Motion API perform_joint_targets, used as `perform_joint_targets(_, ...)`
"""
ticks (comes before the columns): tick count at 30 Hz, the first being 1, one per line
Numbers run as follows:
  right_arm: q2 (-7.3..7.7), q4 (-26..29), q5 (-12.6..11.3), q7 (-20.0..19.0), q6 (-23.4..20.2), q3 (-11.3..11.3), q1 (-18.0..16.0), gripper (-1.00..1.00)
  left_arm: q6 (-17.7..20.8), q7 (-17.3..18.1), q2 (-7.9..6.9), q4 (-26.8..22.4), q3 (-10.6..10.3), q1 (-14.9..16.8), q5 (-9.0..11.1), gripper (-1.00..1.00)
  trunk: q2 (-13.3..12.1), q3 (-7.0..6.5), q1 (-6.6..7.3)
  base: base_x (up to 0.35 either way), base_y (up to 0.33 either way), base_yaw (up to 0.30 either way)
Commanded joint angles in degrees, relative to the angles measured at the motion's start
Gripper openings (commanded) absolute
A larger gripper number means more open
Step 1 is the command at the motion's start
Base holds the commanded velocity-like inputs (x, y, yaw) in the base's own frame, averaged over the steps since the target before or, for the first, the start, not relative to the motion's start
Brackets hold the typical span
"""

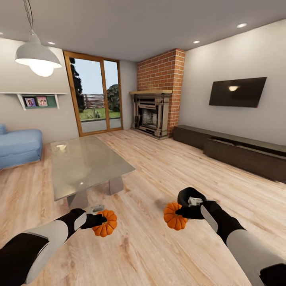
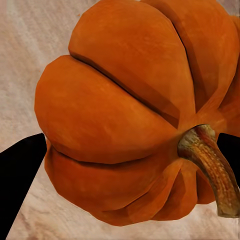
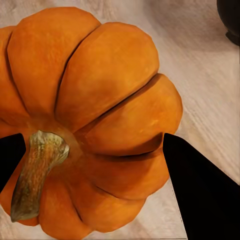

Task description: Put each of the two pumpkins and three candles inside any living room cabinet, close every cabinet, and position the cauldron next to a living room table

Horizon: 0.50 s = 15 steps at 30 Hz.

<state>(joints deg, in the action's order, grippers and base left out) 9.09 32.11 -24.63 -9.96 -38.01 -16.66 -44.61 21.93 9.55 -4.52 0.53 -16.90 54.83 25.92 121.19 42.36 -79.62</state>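
Pale plank floor [image 1: 159, 171] and what stands on it.

The wood floor carries a low coffee table near the room's middle, its reflective glass tabletop [image 1: 85, 163] set on short grey block legs [image 1: 115, 185]; a small pale object [image 1: 61, 147] lies on the glass near the far end. A blue sofa [image 1: 20, 146] stands at the left, the long dark-brown cabinet [image 1: 238, 151] runs along the right wall, and a fireplace [image 1: 151, 115] stands at the far end.

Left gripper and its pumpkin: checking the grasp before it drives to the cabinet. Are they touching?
Touching. In the left wrist view, both dark fingers press the pumpkin, carried above the floor.
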Motion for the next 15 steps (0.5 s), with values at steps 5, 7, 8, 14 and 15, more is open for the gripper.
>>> perform_joint_targets(5, -0.64, 0.0, 0.6, 0.3, 1.0, -0.3, 1.2, -1.00, 0.1, 0.2, 0.13, 0.1, -0.4, 0.0, 0.5, -1.00, -2.0, -1.11, 1.11, 0.000, 0.000, -0.270)
perform_joint_targets(7, -0.69, 0.0, 0.6, 0.4, 1.1, -0.2, 1.3, -1.00, 0.1, 0.2, 0.17, 0.1, -0.4, 0.0, 0.6, -1.00, -2.8, -1.57, 1.55, 0.000, 0.000, -0.270)
perform_joint_targets(8, -0.71, 0.0, 0.6, 0.4, 1.1, -0.2, 1.4, -1.00, 0.1, 0.2, 0.19, 0.1, -0.4, 0.0, 0.6, -1.00, -3.2, -1.80, 1.77, 0.000, 0.000, -0.270)
perform_joint_targets(14, -0.74, 0.0, 0.6, 0.4, 1.2, -0.2, 1.5, -1.00, 0.0, 0.1, 0.27, 0.1, -0.3, 0.0, 1.2, -1.00, -5.6, -3.18, 3.09, 0.000, 0.000, -0.270)
perform_joint_targets(15, -0.74, 0.0, 0.7, 0.4, 1.2, -0.2, 1.5, -1.00, 0.0, 0.1, 0.33, 0.1, -0.3, 0.0, 1.2, -1.00, -6.0, -3.41, 3.31, 0.000, 0.000, -0.270)
